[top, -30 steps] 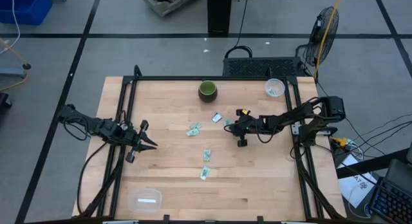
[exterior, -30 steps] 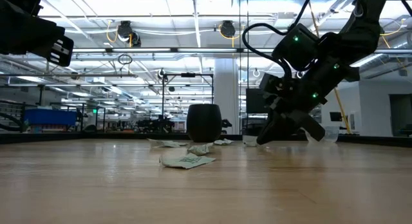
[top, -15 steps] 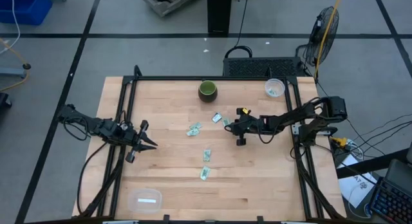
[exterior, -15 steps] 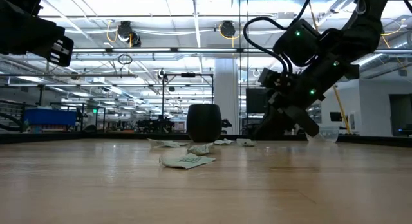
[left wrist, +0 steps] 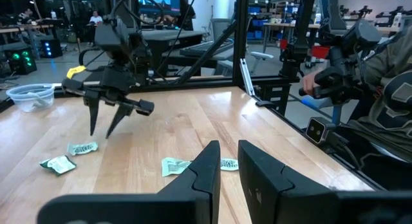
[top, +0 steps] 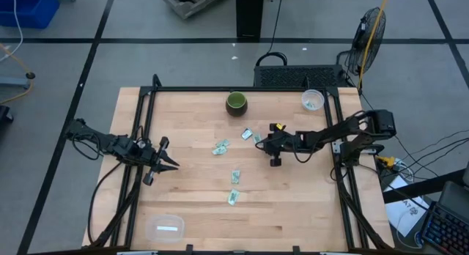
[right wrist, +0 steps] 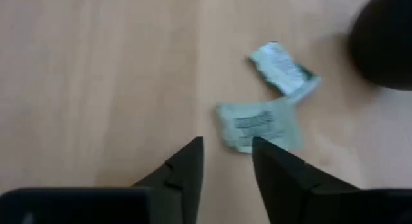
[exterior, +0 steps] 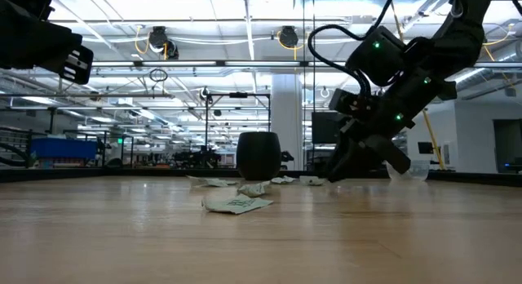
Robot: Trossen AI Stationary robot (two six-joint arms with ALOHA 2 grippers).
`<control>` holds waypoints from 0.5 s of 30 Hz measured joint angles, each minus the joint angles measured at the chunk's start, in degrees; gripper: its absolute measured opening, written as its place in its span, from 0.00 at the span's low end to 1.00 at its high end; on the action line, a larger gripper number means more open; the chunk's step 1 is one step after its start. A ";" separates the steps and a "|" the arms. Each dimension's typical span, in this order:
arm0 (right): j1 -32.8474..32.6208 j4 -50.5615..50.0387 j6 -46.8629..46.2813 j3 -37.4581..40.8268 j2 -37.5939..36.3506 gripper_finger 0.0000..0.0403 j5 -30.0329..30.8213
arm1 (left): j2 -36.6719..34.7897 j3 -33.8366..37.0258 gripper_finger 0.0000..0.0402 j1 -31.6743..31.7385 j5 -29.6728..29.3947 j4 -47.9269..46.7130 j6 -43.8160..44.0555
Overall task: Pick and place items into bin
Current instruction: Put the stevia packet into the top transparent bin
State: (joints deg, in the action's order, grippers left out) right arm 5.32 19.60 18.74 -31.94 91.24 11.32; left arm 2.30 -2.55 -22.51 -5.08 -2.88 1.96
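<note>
Six wrapped packets [top: 220, 147] lay loose by one dark green bowl [top: 236, 103]; the right gripper [top: 261, 142] (fingers parted) hovered over two, the left gripper [top: 170, 164] nearly closed, empty.

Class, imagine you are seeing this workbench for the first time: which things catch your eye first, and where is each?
The right tool draws the eye first, its fingers parted just above a packet mid-table. More packets lie scattered at the centre, below the dark green bowl at the far edge. The left tool waits over the left side.
</note>
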 joint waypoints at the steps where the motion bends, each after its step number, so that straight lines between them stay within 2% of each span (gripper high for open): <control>1: 0.28 -0.09 -0.01 0.00 0.36 0.35 -1.20 | 0.01 0.00 0.16 0.01 -0.02 -0.02 0.00; 8: 2.21 4.01 1.27 -0.05 3.40 0.41 -2.59 | 0.01 0.00 0.16 0.00 0.00 -0.02 0.01; 15: 3.46 4.08 1.07 -0.09 4.39 0.33 -2.84 | -0.01 0.00 0.16 -0.01 0.00 -0.02 0.00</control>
State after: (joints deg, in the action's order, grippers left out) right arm 8.77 23.69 19.80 -32.03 95.64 8.48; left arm 2.29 -2.55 -22.52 -5.09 -2.90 1.96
